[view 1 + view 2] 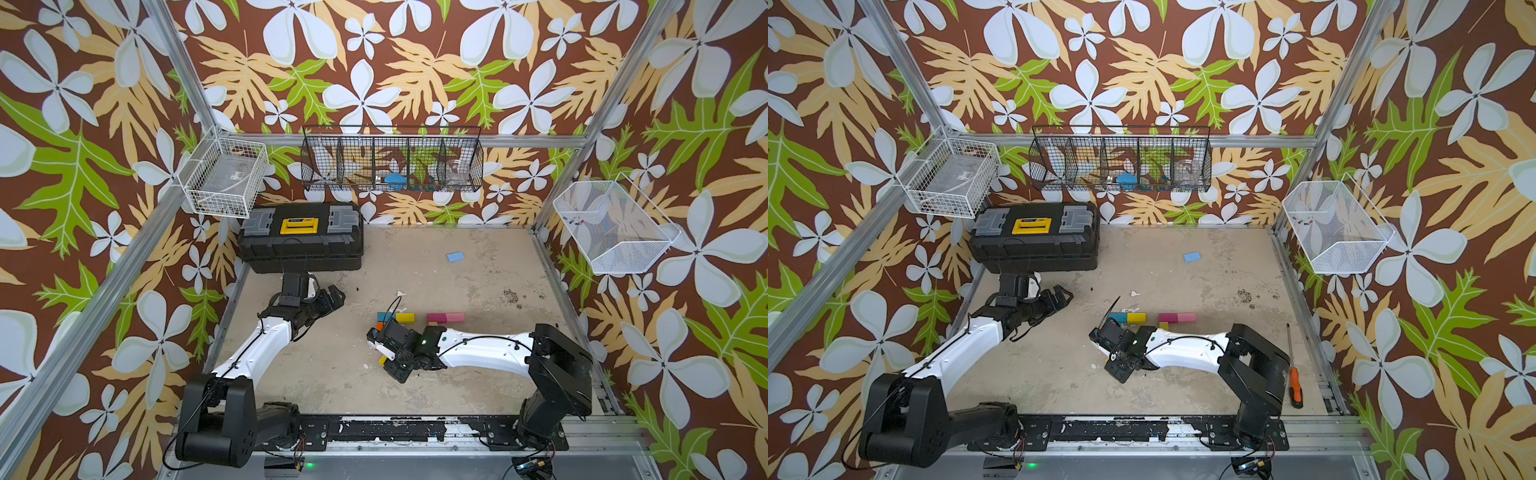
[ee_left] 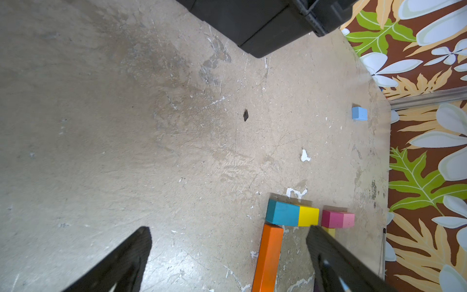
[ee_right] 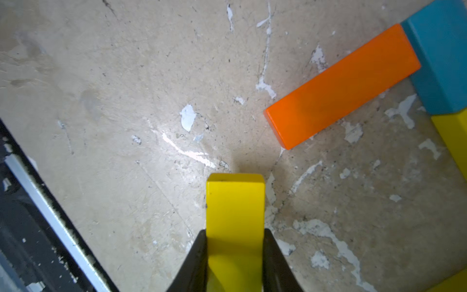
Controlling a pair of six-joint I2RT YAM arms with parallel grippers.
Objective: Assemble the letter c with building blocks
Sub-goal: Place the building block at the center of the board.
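— Beige and scuffed, that table (image 1: 457, 270) of yours. What lies on it, biggest first?

— The black toolbox (image 1: 301, 241) sits at the far left corner, well apart from the work. My left tool (image 2: 227, 231) hangs near it with jaws spread wide and nothing between them. I judge it is parked there so the middle is free for my other arm.

— And the letter?

— A row near the table's middle has a teal block (image 2: 283, 213) touching a yellow block (image 2: 308, 216) end to end, which I read as the top bar. Past a small gap lie a magenta block (image 2: 329, 218) and a pink block (image 2: 348, 220), touching each other. The orange block (image 3: 341, 86) lies flat with its long axis square to that row. One end is against the teal block and the other points toward my base, so I'd call it the spine.

— Your right tool?

— My right tool (image 3: 235, 232) is clenched on a second yellow block (image 3: 235, 202), gripped across its width so its long axis runs straight out from the jaws. Its free end is near the orange block's free end, not touching. I judge it must turn parallel to the top row to make the bottom bar. One light blue block (image 1: 455, 257) lies alone, far back.
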